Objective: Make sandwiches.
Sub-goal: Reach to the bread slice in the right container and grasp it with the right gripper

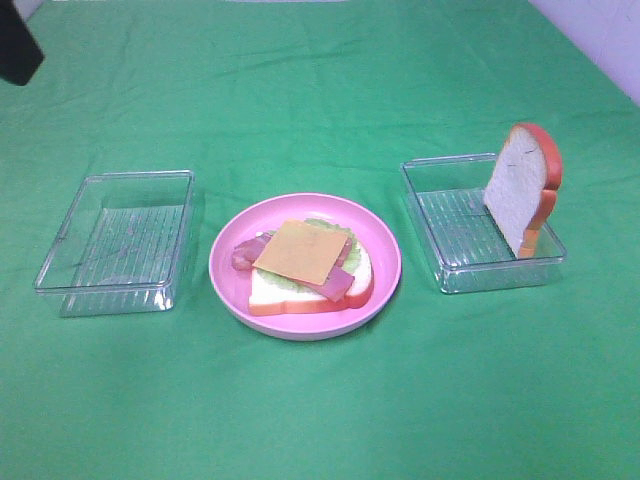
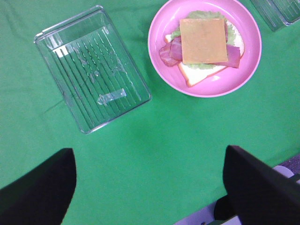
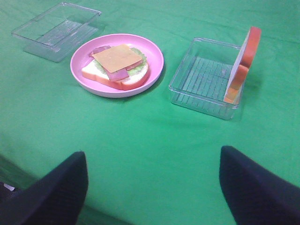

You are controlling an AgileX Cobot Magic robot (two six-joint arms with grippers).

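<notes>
A pink plate [image 1: 383,250] sits mid-table with an open sandwich: a bread slice [image 1: 270,294], lettuce, ham [image 1: 244,253] and a cheese square [image 1: 303,250] on top. A second bread slice [image 1: 518,192] with an orange crust stands upright in the right clear container [image 1: 450,225], leaning at its far right end. My left gripper [image 2: 150,187] is open and empty, hovering above the cloth near the plate [image 2: 248,51] and the left container [image 2: 91,68]. My right gripper [image 3: 152,187] is open and empty, well short of the upright bread slice [image 3: 246,56]. Neither gripper shows in the exterior high view.
An empty clear container [image 1: 120,240] lies left of the plate. A green cloth covers the table. A dark arm part [image 1: 18,45] sits at the far left corner. A pale wall edge shows at the far right.
</notes>
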